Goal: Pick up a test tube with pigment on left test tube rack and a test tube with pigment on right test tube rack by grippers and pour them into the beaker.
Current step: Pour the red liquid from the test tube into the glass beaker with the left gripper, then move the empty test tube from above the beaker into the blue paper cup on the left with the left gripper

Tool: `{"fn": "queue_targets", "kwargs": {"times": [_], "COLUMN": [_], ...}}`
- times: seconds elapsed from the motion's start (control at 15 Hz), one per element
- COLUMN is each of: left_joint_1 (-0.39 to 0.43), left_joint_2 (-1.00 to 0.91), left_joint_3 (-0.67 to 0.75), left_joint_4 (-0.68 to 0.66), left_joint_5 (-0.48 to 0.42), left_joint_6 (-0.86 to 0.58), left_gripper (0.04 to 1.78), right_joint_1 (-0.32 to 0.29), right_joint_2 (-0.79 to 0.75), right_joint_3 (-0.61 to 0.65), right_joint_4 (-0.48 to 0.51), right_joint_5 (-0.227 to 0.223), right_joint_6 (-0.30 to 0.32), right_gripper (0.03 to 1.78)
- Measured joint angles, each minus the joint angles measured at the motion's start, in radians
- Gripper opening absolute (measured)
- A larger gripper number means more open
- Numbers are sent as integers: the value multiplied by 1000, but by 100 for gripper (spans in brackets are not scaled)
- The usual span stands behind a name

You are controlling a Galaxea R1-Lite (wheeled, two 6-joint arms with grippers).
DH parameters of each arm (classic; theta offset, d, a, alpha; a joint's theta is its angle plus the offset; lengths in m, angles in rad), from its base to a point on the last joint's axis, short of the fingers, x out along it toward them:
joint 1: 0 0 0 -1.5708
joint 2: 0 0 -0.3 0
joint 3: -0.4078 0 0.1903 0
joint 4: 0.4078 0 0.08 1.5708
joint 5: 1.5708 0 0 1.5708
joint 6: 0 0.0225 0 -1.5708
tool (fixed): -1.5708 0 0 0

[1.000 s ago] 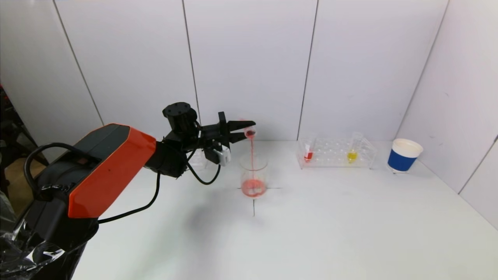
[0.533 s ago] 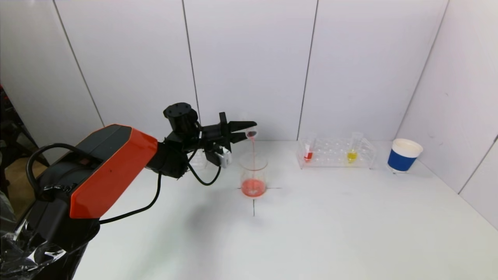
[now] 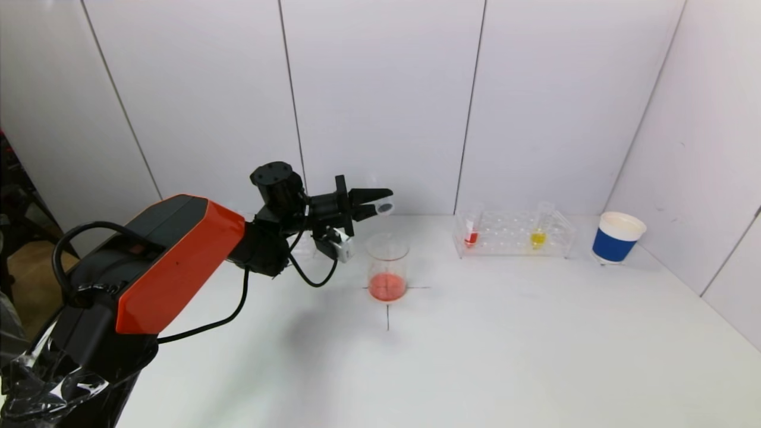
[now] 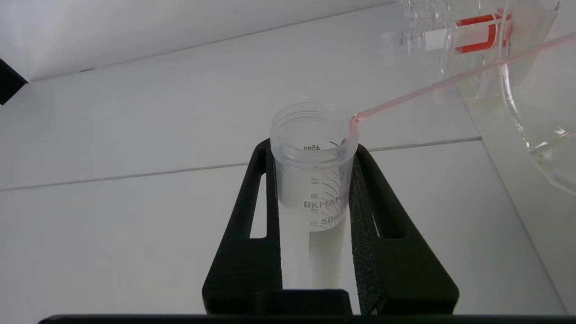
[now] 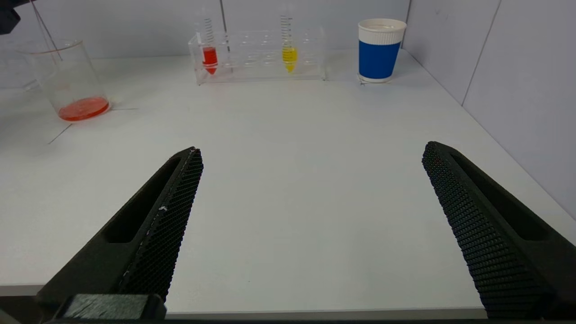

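Head view: left gripper (image 3: 380, 202) holds a tube (image 3: 384, 208) tipped about level, mouth just above and behind the beaker (image 3: 387, 264). Beaker sits on the table (image 3: 475, 345) at a cross mark, with red liquid pooled in its bottom. No stream shows from here. Right rack (image 3: 514, 233) stands well to the right, with a red tube (image 3: 471, 233) and a yellow tube (image 3: 538, 233); a blue cup (image 3: 617, 238) is beyond it. The right arm is out of this view.

Left wrist view: jaws clamp the tube (image 4: 312, 166) on both sides, below its threaded mouth. The tube looks nearly empty. A thin pink thread (image 4: 450, 78) runs off the lip toward the beaker wall (image 4: 535, 112).

Right wrist view: right gripper (image 5: 310, 225) spread wide, holding nothing, high over the near table, well short of the rack (image 5: 261, 54).

Judgement: pour one is at its tail. Keep the lip over the beaker's mouth until the drip ends, tilt no faster, grip unchanged. The right arm's pour is not yet begun.
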Motion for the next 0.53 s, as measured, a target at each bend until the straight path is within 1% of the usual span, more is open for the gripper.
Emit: {"fn": "queue_targets", "kwargs": {"times": [0.53], "left_joint_1": [1], "left_joint_2": [9], "left_joint_3": [-11], "left_joint_4": [-1], "left_joint_5": [1], "left_joint_6": [11], "left_gripper": [45], "right_joint_1": [0], "right_joint_2": [0], "right_joint_3": [0], "right_joint_4": [0], "right_joint_5": [0], "right_joint_6": [0], "right_gripper": [177]}}
